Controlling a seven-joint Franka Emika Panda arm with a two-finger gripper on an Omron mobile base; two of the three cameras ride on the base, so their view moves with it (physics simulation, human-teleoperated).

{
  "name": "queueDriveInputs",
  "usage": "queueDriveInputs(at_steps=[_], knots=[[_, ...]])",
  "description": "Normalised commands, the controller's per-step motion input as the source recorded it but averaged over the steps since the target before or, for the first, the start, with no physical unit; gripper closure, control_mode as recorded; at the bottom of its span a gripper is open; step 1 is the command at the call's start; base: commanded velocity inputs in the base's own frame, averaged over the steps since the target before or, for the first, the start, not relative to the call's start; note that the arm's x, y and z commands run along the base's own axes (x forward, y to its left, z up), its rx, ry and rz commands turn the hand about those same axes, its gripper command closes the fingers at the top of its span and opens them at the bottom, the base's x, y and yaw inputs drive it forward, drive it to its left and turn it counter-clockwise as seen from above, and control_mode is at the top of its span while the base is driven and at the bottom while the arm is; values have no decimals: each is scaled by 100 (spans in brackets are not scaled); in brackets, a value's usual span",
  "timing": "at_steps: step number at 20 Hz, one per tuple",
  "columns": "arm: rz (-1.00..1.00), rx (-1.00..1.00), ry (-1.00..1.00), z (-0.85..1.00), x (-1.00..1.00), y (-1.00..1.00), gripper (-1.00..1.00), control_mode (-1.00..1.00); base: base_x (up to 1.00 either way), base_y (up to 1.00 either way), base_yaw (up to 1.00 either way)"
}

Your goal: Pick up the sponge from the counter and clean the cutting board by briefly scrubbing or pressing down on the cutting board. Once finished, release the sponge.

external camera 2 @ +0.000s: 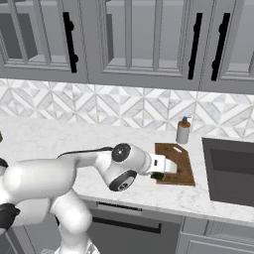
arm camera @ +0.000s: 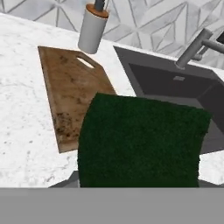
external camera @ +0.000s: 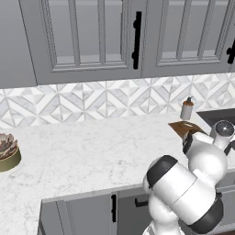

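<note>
Sponge [arm camera: 140, 144] clamped in gripper [external camera 2: 159, 174] over cutting board [arm camera: 70, 87]; sink [arm camera: 183, 92] beside.

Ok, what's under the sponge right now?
The sponge hangs over the cutting board, near its front left corner.

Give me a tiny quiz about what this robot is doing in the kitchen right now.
1. True or false: the sponge is lying loose on the counter.
2. What stands at the far end of the cutting board: A a soap bottle, B a kettle, C a bowl?
3. What lies to the right of the board in the right base view?

Key: 1 false, the gripper holds it at the board's near edge. 2 A. 3 the sink.
</note>
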Motion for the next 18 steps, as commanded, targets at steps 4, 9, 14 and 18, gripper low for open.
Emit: queueDriveInputs(at_steps=[4, 9, 14, 18], knots=[[8, 7, 39, 99, -13, 28, 100, -100, 0, 0, 0], [7, 26, 22, 44, -25, 30, 100, -100, 0, 0, 0], [6, 37, 10, -6, -8, 59, 100, -100, 0, 0, 0], [8, 27, 2, -53, 0, 76, 100, -100, 0, 0, 0]])
